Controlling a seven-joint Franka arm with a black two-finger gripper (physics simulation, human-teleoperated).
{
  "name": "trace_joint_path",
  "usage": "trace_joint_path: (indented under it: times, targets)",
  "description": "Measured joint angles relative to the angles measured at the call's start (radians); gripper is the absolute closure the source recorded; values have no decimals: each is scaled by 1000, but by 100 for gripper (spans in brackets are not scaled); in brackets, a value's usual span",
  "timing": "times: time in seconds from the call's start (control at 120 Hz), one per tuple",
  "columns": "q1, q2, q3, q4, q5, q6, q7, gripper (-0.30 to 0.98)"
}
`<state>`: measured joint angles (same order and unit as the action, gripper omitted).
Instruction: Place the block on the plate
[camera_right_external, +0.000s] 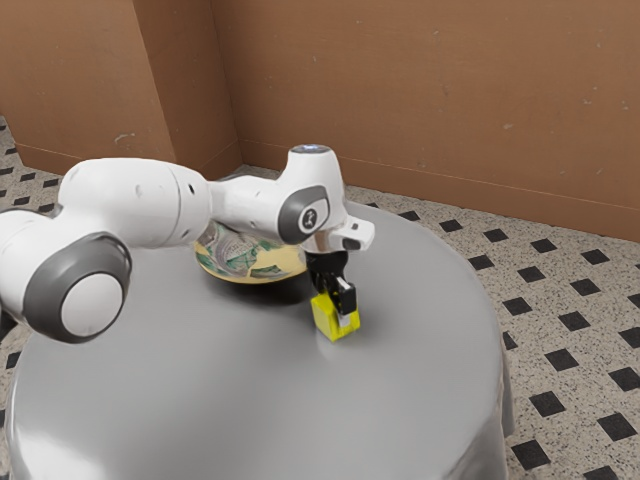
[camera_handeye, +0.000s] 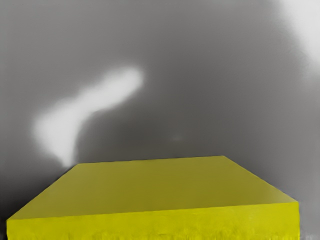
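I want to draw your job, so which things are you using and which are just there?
For the job:
- yellow block
- patterned plate, where the block should go
- my gripper, down at the block

Just there:
- grey-covered table, under both
- brown wall
- speckled floor with dark diamonds

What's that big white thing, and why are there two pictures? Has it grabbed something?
That's a robot arm, drawn by a computer. One picture looks from beside it. The other looks from a camera on its black hand, so the yellow block looks huge there. The round table has a smooth gray cover, and a colorful patterned plate sits on it, partly behind the arm. The hand is right at the block, but I can't tell whether it's holding it. The job is putting the block on the plate.
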<state>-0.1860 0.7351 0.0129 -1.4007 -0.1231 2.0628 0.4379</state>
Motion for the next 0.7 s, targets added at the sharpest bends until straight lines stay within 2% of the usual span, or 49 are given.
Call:
trace_joint_path:
  times: [0.325, 0.492, 0.7]
  targets:
    - [7, -105, 7, -13, 8, -5, -2, 29]
    - [69, -160, 9, -12, 12, -9, -4, 29]
    - [134, -137, 43, 12, 12, -11, -3, 28]
